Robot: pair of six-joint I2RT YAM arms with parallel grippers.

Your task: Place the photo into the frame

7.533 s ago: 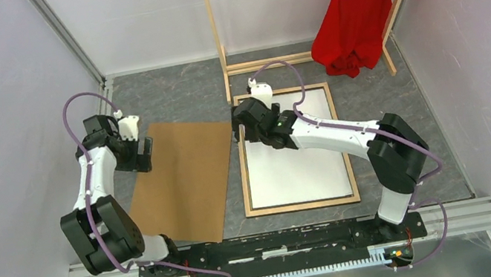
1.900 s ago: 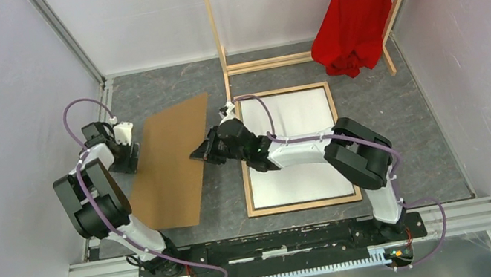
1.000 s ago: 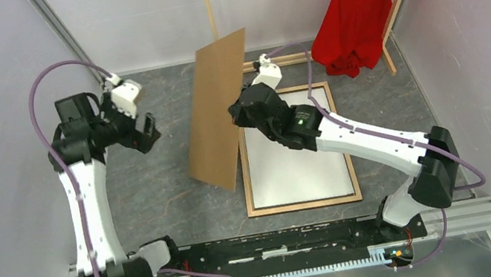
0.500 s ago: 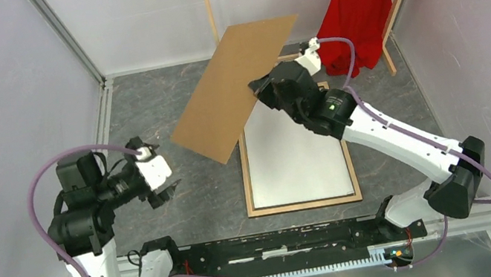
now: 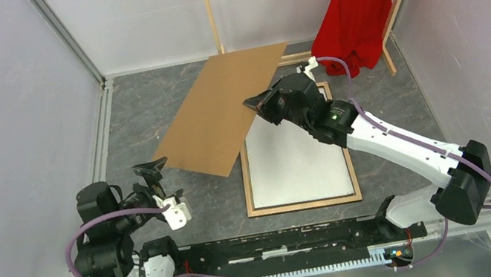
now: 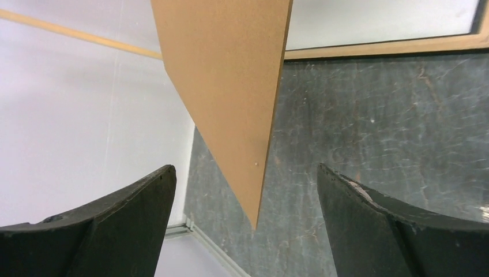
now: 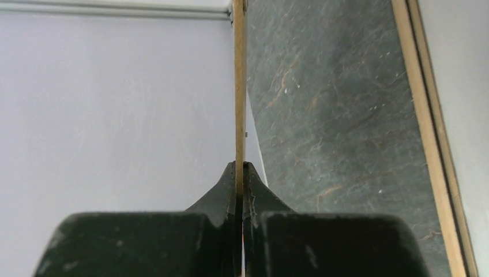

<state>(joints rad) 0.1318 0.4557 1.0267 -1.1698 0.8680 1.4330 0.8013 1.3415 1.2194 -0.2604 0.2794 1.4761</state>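
The frame [image 5: 244,176] lies flat on the grey floor, light wood side up. Inside it rests the photo [image 5: 295,153], showing its plain white back. My right gripper [image 5: 257,103] is shut on the right edge of the brown backing board [image 5: 223,112] and holds it tilted in the air, left of the frame's far end. In the right wrist view the board's thin edge [image 7: 239,86] runs straight out from the shut right gripper [image 7: 239,173]. My left gripper [image 5: 163,182] is open near the front left. The board's corner [image 6: 242,115] hangs ahead of the left gripper [image 6: 245,190], untouched.
A wooden clothes rack [image 5: 211,16] with a red shirt [image 5: 360,6] stands at the back right. White walls close in both sides. The arms' base rail [image 5: 275,243] runs along the near edge. The frame's rail [image 6: 380,47] shows beyond the board's corner.
The right gripper raised the board off the floor, swung it right and up, then laid it flatter. The left arm pulled back toward the near left corner, gripper still open.
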